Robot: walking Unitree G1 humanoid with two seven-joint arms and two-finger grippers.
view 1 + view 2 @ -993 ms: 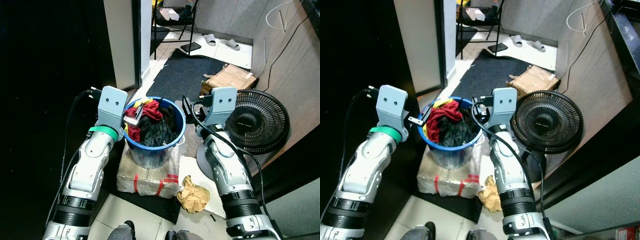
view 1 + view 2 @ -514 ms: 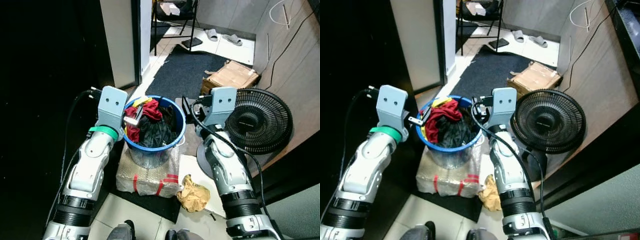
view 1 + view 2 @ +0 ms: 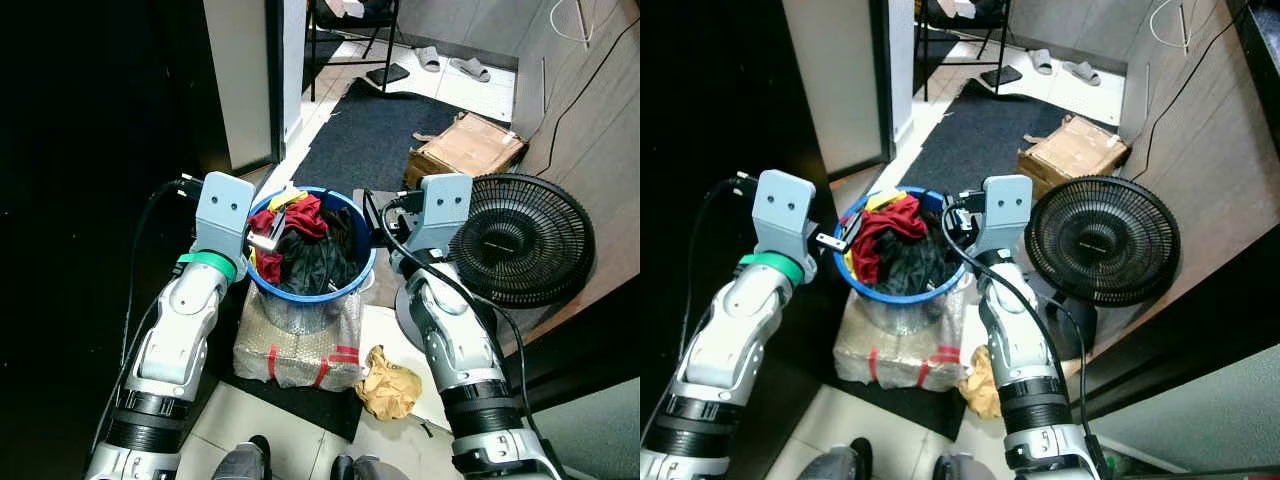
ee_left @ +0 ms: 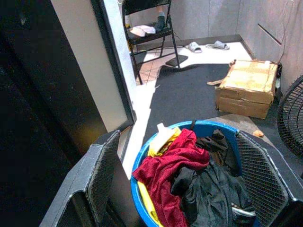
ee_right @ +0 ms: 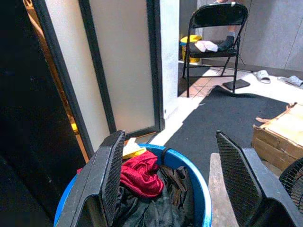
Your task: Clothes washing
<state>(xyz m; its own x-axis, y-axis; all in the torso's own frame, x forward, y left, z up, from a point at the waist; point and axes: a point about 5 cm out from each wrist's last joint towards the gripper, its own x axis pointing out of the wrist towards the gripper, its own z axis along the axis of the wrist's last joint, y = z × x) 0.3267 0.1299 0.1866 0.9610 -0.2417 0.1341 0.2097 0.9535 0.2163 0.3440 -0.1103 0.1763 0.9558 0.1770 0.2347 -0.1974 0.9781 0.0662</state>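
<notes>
Blue bucket (image 3: 352, 283) of clothes (image 3: 310, 250) between 2 grippers.

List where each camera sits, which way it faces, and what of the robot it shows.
Left eye: on the head, looking down at the bucket of clothes; both arms flank it.
Right eye: same head, same scene, fan nearer the middle.
Left wrist: looks along the open left tool over the bucket toward the chair.
Right wrist: looks along the open right tool over the bucket toward the chair.
Shared: both wrist views show the red cloth.
</notes>
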